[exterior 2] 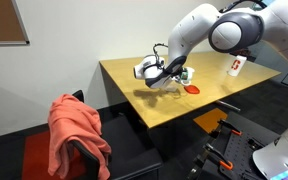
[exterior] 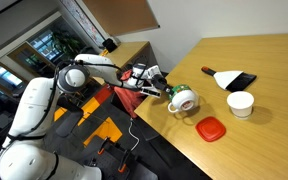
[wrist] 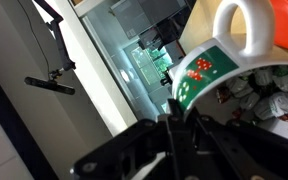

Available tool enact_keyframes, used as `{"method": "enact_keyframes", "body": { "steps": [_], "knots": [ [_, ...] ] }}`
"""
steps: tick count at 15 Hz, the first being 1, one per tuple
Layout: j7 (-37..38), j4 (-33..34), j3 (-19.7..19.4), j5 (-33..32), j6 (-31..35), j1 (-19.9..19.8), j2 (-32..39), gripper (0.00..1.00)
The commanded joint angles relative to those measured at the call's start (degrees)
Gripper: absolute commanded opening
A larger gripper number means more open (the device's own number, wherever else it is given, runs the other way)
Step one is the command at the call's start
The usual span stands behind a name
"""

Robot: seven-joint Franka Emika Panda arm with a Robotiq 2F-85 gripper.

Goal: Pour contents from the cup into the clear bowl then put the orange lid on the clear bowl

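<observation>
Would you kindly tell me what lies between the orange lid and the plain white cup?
Nothing does: in an exterior view, only bare table separates the orange lid from the white cup.

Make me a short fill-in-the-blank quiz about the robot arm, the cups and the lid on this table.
1. The gripper has its jaws shut on the green and white cup, which is ___, not upright.
2. The flat lid on the table is ___.
3. The other cup, standing upright, is ___.
Missing words: tilted; orange; white.
</observation>
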Motion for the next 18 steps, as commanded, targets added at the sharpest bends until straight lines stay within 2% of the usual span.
{"method": "enact_keyframes", "body": {
  "steps": [1,9,18],
  "knots": [
    [0.3,3.8,-0.8,-1.5,-6.6,1.8,2.1,0.03],
    [-1.1,9.7,-1.4,-6.0,-14.8,3.5,6.8,0.03],
    [-4.0,13.3,-1.5,-13.6,-16.3,2.7,12.9,0.03]
  ]
}}
